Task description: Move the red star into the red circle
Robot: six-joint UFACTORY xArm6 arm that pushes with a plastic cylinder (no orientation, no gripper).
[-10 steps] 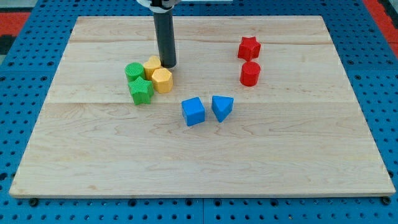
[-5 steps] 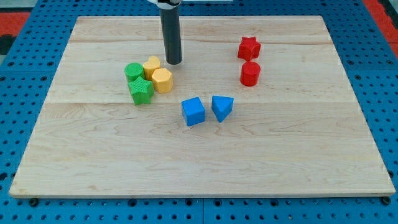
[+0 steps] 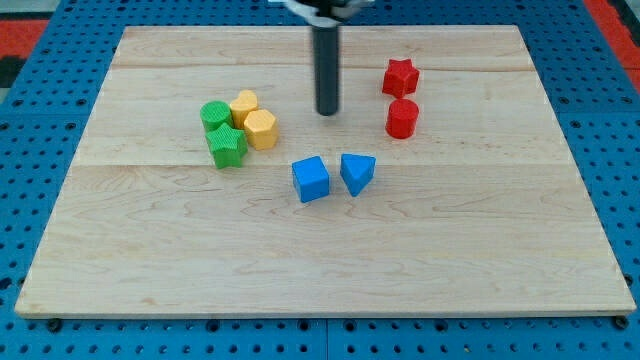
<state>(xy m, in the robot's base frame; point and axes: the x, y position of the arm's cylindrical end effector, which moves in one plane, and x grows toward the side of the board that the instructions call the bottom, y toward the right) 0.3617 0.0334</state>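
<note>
— Any writing, brand or label to read off?

— None that I can make out. There is the pale wooden board (image 3: 330, 250) with its grain lines, and the blue perforated surface (image 3: 620, 150) around it, with a red patch of the same at the view's top corners. No letters show anywhere.

— Where is the rod?

— My tip (image 3: 328, 112) rests on the board in the upper middle, touching no block. It is a plain dark rod, so there are no jaws to spread or press together, and it pinches nothing.

— And the red star?

— The red star (image 3: 400, 77) lies to the view's right of my tip and a little toward the view's top, with bare wood between them. The red circle (image 3: 402, 118), a short cylinder, sits just below the star toward the view's bottom, close to it; I cannot tell whether they touch. It is also to the right of my tip, at about the tip's own level.

— The rest?

— To the view's left of my tip is a tight cluster: two yellow blocks, a yellow one (image 3: 244, 105) and a yellow hexagon (image 3: 261, 129), with a green round block (image 3: 214, 115) and a green star (image 3: 227, 146) on their far side. Toward the view's bottom from my tip lie a blue cube (image 3: 311, 179) and a blue wedge-like block (image 3: 357, 172), side by side, slightly apart.
</note>
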